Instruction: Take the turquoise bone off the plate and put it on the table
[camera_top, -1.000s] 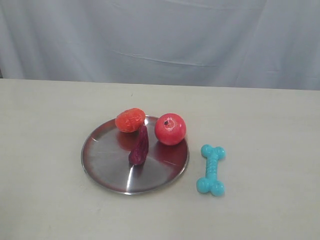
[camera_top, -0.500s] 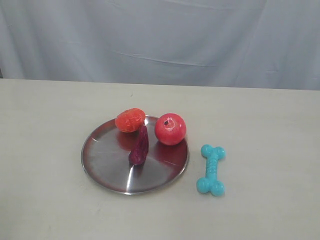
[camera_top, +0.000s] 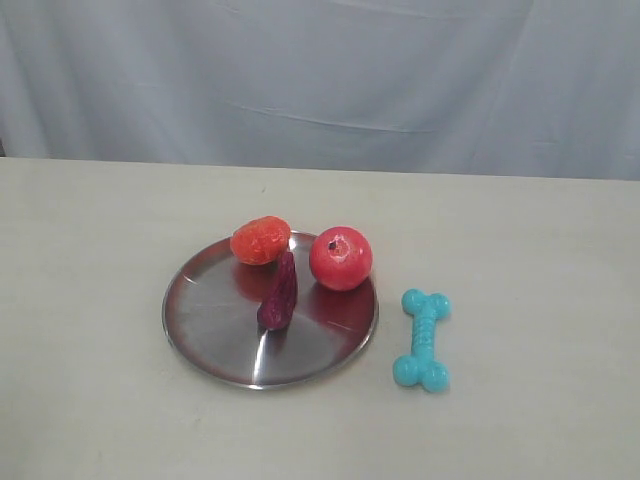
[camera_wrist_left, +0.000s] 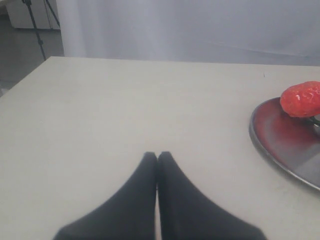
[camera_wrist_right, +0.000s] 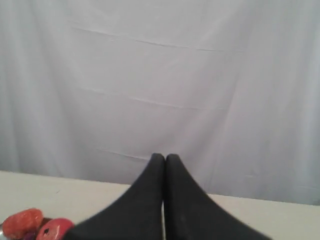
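Observation:
The turquoise bone (camera_top: 423, 340) lies flat on the beige table (camera_top: 520, 250), just right of the silver plate (camera_top: 215, 320) and apart from its rim. Neither arm shows in the exterior view. In the left wrist view my left gripper (camera_wrist_left: 157, 154) is shut and empty over bare table, with the plate's edge (camera_wrist_left: 280, 145) off to one side. My right gripper (camera_wrist_right: 165, 156) is also shut with nothing in it, raised and facing the white curtain; the bone is out of both wrist views.
On the plate sit a red apple (camera_top: 340, 257), an orange-red wrinkled fruit (camera_top: 260, 240) and a dark purple elongated piece (camera_top: 280, 292). A white curtain (camera_top: 320, 80) hangs behind the table's far edge.

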